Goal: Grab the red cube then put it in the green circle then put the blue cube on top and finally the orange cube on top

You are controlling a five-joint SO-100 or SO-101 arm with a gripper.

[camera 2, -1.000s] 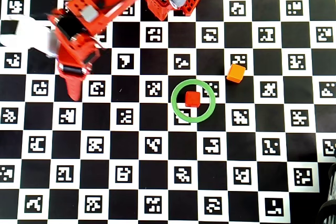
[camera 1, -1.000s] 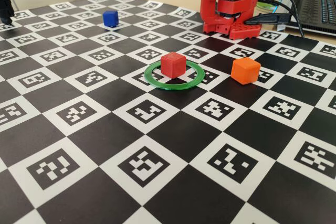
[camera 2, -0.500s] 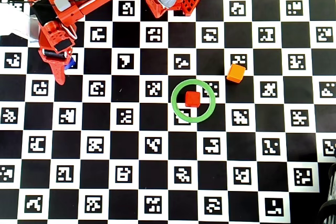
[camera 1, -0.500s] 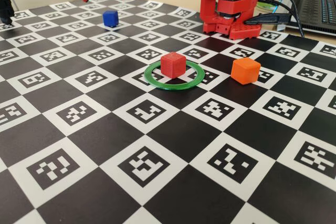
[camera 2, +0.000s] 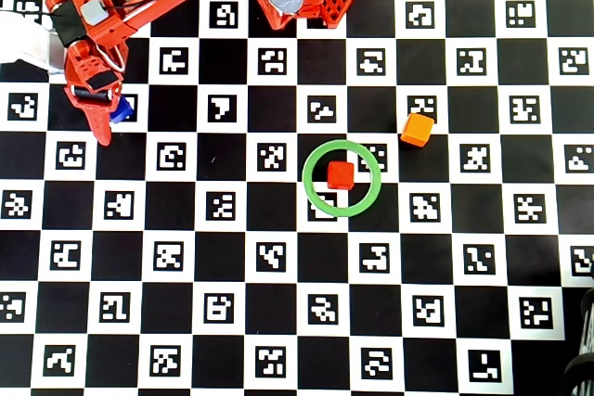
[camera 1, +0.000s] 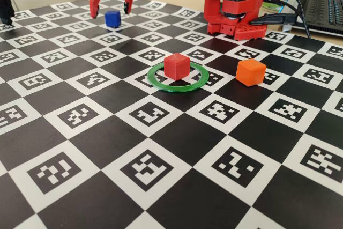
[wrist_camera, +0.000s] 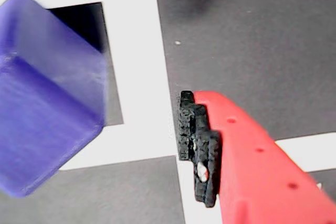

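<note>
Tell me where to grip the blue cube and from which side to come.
Grip the blue cube across two opposite vertical faces, coming straight down from above. It sits flat on the mat with free space all round, and the open gripper already straddles it, one finger on each side.

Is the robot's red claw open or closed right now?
Open. In the fixed view the gripper has its two fingers spread wide, one on each side of the blue cube, without squeezing it.
</note>
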